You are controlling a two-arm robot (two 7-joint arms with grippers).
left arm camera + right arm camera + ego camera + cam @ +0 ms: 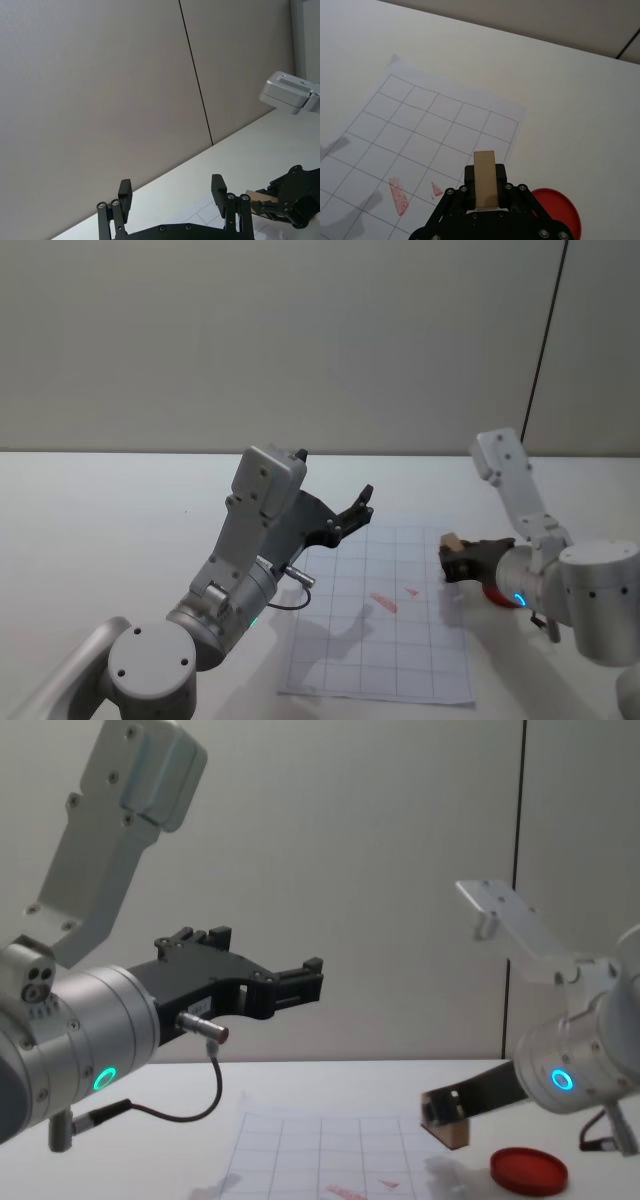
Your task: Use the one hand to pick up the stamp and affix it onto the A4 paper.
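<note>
The fingers of the right gripper (455, 558) are clamped on the stamp (450, 540) in the head view, held just above the right edge of the A4 paper (385, 640), with the red ink pad (497, 596) beside it under the arm. The left gripper (358, 508) is raised over the paper's far left corner, its fingers spread with nothing between them. In the left wrist view its two fingertips (125, 189) stand well apart. In the right wrist view the stamp (485, 179) sits upright between the jaws, above the paper's (420, 145) edge, near two red marks (399, 194). In the chest view the stamp (446, 1115) hangs clear above the table, the ink pad (528, 1170) to its right.
</note>
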